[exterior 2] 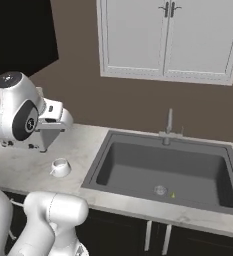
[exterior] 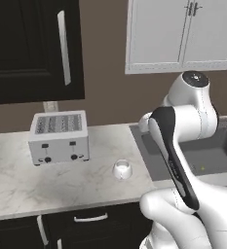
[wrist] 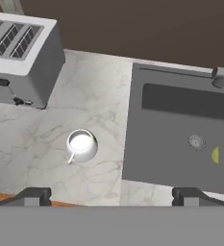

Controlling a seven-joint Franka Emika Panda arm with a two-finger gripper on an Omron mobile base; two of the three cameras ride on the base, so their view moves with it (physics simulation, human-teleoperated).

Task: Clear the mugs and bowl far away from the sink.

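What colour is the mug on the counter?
Glossy white mug; clearest in the hand view.

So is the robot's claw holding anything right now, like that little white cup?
No, nothing is held. The claw is open, its two tips wide apart up above the counter. The white mug sits alone on the counter between the toaster and the sink.

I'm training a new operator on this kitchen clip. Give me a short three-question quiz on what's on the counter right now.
1. True or false: the white mug sits inside the sink.
2. What stands on the counter on the far side of the mug from the sink: A) toaster, B) kettle, C) bowl?
3. Fill in: the gripper is ____ above the counter, holding nothing.

Key: 1 false; 2 A; 3 open.
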